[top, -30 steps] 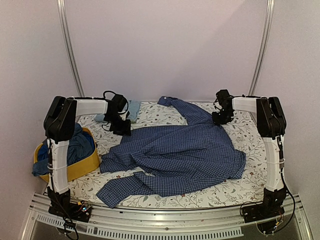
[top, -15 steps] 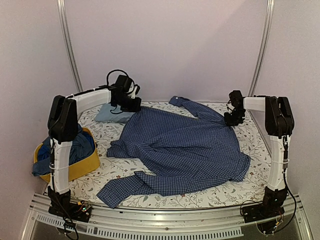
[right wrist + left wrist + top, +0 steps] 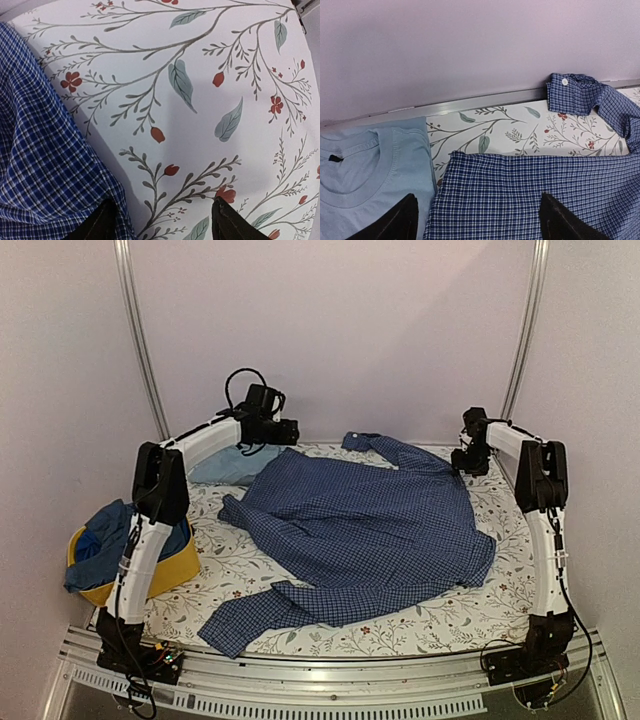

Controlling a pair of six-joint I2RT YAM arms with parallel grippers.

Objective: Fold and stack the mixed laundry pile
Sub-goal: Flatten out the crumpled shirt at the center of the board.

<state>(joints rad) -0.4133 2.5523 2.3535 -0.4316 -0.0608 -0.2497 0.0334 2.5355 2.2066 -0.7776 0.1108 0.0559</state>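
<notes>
While both pincers stand spread with nothing caught between them, the left gripper [image 3: 479, 226] hangs over the far left corner of the navy-and-white checked shirt [image 3: 530, 195], one finger [image 3: 400, 222] above the light blue T-shirt [image 3: 365, 170] and the other above the checked cloth. The right gripper [image 3: 162, 227] hovers low over the floral table cover [image 3: 200, 125], one finger at the shirt's shoulder on the far right. The shirt lies spread across the middle of the table, one cuff [image 3: 568, 92] with a white button at the far edge, the other sleeve [image 3: 250, 618] trailing toward the near left. The T-shirt lies flat in the far left corner, touching the shirt. At the left edge, the yellow basket [image 3: 185, 570] holds darker blue clothes [image 3: 105, 540].
</notes>
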